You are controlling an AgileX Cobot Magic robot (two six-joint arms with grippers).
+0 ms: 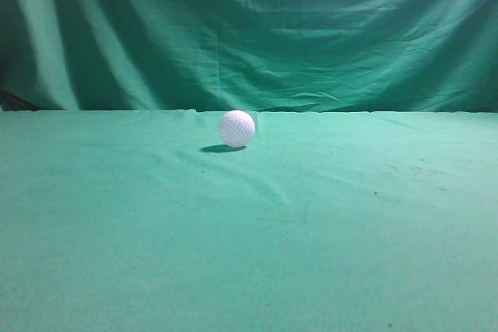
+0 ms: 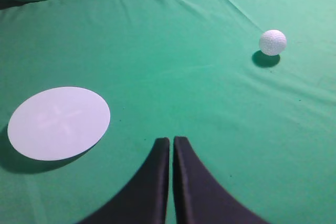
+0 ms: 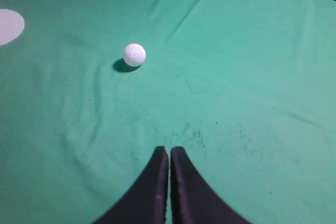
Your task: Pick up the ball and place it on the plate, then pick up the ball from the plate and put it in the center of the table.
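The ball (image 1: 237,128) is a small white dimpled sphere resting alone on the green table (image 1: 249,231), near its far middle. It also shows in the left wrist view (image 2: 272,42) at the upper right and in the right wrist view (image 3: 135,54) at the upper left. The plate (image 2: 59,123) is a flat white disc on the cloth, left of my left gripper (image 2: 171,141); its edge shows in the right wrist view (image 3: 9,26). My left gripper is shut and empty, well short of the ball. My right gripper (image 3: 169,150) is shut and empty, below and right of the ball.
A draped green backdrop curtain (image 1: 249,29) hangs behind the table's far edge. The cloth has wrinkles and dark specks (image 3: 197,135) just ahead of my right gripper. Neither arm shows in the exterior view.
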